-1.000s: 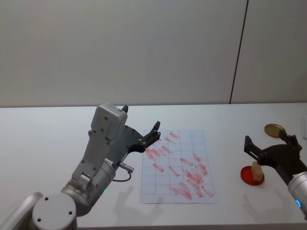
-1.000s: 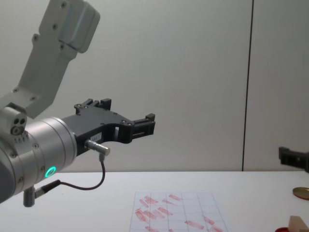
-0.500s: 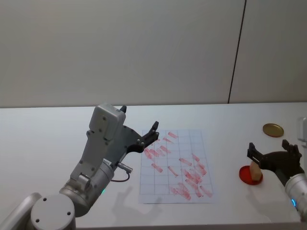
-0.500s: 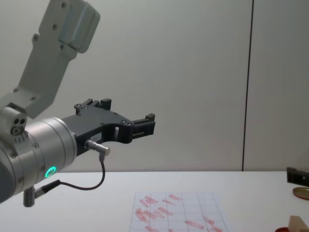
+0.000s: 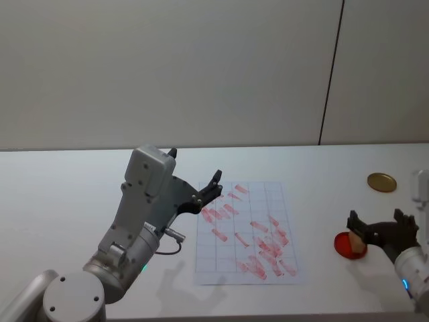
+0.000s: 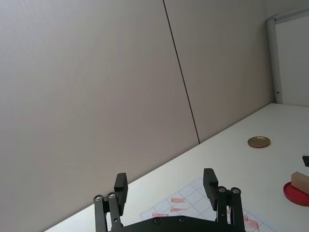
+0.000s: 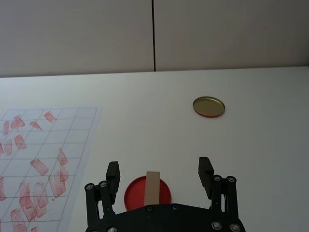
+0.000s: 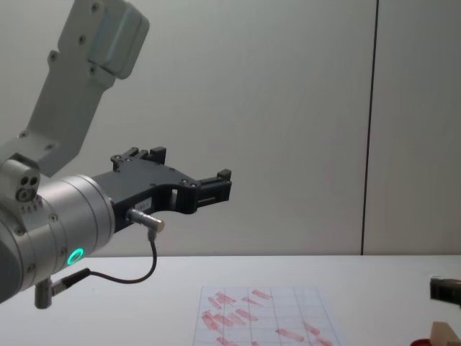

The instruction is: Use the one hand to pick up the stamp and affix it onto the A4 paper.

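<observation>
Stamp [image 7: 153, 186] sits below spread R gripper [image 7: 159, 166], seemingly untouched.

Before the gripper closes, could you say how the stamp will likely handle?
The stamp looks like rigid wood, unlikely to flex. Perched on the red disc, it may tip if the open right gripper, not yet around it, closes off-centre. The left gripper hangs raised, idle.

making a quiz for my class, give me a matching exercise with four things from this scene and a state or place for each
1 stamp
2 gold disc
3 A4 paper
4 right gripper

a open, fingers apart near the stamp
b covered in red marks
c standing on the red disc
d lying flat, apart from the other things

Pairs: 1-c, 2-d, 3-b, 4-a
</observation>
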Controlling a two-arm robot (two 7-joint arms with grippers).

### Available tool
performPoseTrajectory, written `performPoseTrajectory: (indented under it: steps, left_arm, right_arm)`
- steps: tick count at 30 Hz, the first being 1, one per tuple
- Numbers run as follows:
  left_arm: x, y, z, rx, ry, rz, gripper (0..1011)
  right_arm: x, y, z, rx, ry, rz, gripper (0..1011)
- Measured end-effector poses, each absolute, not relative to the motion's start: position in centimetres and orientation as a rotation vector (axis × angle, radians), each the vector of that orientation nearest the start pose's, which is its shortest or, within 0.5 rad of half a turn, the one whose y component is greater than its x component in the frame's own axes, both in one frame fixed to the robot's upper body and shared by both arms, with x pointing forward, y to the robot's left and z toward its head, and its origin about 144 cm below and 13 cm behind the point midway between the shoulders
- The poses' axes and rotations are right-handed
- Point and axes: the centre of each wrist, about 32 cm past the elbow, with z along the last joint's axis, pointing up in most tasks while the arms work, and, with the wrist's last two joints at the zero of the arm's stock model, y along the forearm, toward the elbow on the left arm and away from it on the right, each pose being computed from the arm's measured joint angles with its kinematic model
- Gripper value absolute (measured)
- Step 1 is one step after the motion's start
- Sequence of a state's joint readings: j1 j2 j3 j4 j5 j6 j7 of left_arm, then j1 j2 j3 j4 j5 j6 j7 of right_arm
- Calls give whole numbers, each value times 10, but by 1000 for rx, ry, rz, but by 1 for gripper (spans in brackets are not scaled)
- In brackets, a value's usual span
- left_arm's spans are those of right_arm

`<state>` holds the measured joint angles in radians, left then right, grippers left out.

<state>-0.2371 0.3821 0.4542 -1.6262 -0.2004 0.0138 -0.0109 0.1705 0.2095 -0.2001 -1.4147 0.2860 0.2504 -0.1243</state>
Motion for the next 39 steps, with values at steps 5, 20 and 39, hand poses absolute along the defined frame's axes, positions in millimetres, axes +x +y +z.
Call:
performPoseTrajectory:
  steps: [5,20,39]
  left_arm:
    - [492,198,1204,61,-268,1124,993]
    - [492,198,1204,61,-268,1124,993]
    - [492,198,1204,61,-268,1124,993]
  right_arm:
    - [508,-237,1136,-226,250,-1518,1001]
    - [523,-232,1115,-277,305,-1509,1001]
    - [531,-223,1103,-317,332,-1510,516]
